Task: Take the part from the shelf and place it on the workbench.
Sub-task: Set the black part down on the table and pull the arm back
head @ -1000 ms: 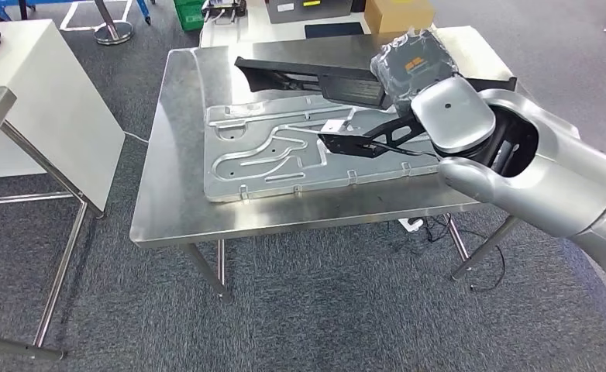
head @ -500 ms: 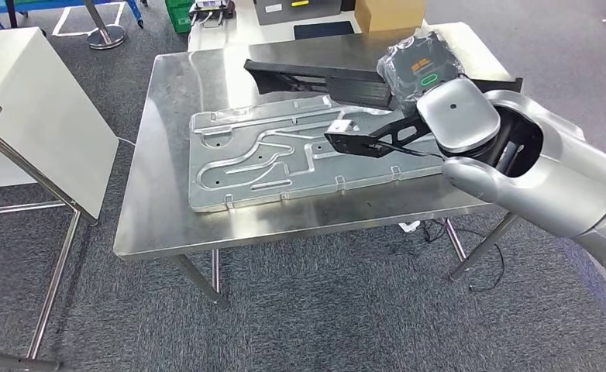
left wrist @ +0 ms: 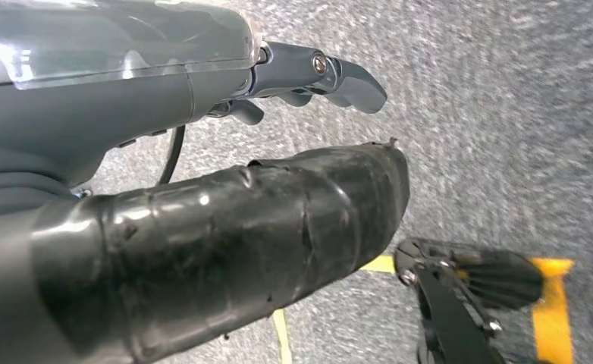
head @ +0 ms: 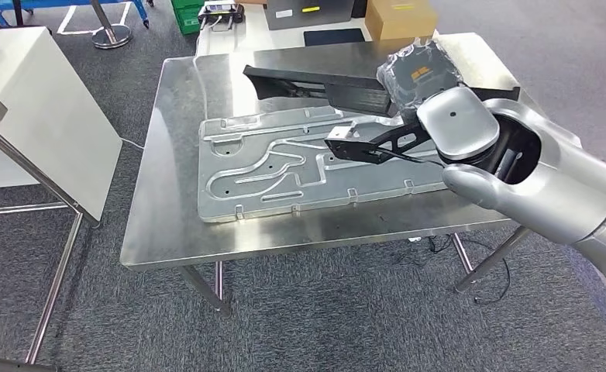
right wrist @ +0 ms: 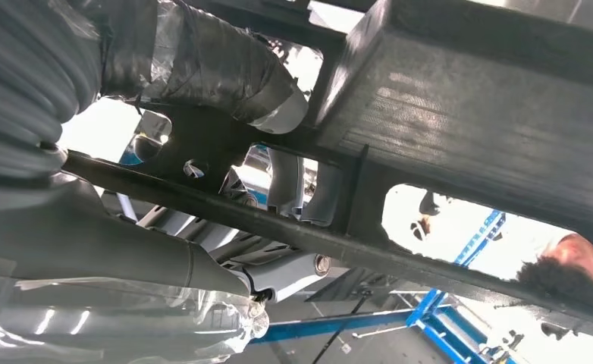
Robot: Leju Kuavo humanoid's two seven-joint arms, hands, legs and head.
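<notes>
- Right now I see the black part [head: 373, 140], a flat openwork bracket with a pale tag at its far end, sticking out from my right hand [right wrist: 89, 152] over the bench [head: 168, 225].
- From the right wrist view, the fingers [right wrist: 225, 68] are wrapped around one of the part's bars, so that hand has a firm hold on it; the part's big ribbed section fills the space just beyond the fingers.
- Under the part's free end lies a large embossed metal panel [head: 284, 167], flat on the bench; I cannot tell whether the part touches it or hangs just above.
- Beyond the hand, farther across the bench, a long black moulded piece [head: 315, 81] of the held part sticks out over the panel's far edge.
- My right arm's silver wrist housing [head: 459, 124] covers the hand itself in the head view.
- My left hand [left wrist: 202, 152] hangs over grey carpet [left wrist: 506, 114], fingers curled in with nothing in them.
- Well off to the left-hand side stands a white table [head: 44, 116], and past the bench a cardboard box [head: 399, 17].
</notes>
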